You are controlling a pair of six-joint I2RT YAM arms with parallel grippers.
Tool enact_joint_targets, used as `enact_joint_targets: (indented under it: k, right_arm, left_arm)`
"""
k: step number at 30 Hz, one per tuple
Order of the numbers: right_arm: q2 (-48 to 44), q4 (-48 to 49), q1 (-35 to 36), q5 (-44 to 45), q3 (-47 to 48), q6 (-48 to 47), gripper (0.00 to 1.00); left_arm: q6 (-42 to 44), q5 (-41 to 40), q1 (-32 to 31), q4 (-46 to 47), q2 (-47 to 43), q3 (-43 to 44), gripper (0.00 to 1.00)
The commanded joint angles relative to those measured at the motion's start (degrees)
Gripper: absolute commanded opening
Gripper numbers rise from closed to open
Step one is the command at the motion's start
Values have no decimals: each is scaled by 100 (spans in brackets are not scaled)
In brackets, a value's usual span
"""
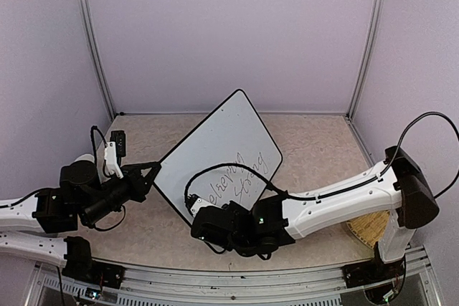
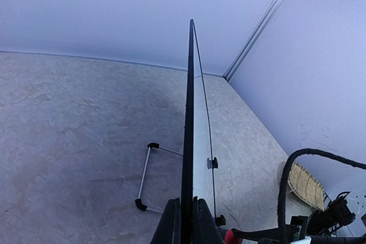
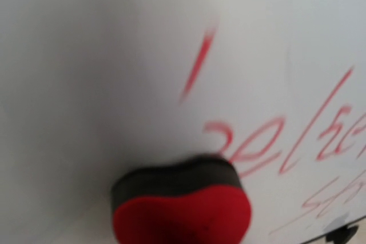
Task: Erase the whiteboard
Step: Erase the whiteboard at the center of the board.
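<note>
The right arm (image 1: 337, 202) is wearing a long white shell between chunky black joints, and a boxy black elbow housing (image 1: 414, 193) is capping its outer end. One thin black cable (image 1: 429, 113) is arching out of that housing, while another (image 1: 222, 165) is trailing along the white shell and looping out beside the wrist. A small green light (image 1: 260, 214) is glowing on the black wrist block. The left arm (image 1: 72, 193) is showing rounded black motor housings, white lower links and a white bracket (image 1: 110, 157) near its wrist, with a slim black wire (image 1: 95, 134) curling above it. The left gripper (image 1: 150, 170) is showing two plain black fingers (image 2: 170, 224).
</note>
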Motion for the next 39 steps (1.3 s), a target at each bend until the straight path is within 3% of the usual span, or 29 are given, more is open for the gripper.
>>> enact_joint_targets:
  k: [1,18,39]
  right_arm:
    - [125,308,-78,141,331,-320,20]
    - [352,684,-448,-223,1104,-1146,20]
    - [-361,717,-439,-577,-947,230,19]
  left_arm:
    - [212,608,-146,-155,38,-85,0]
    - [224,633,-156,-128,60,-83,0]
    - [217,621,-154,-123,78,-88,0]
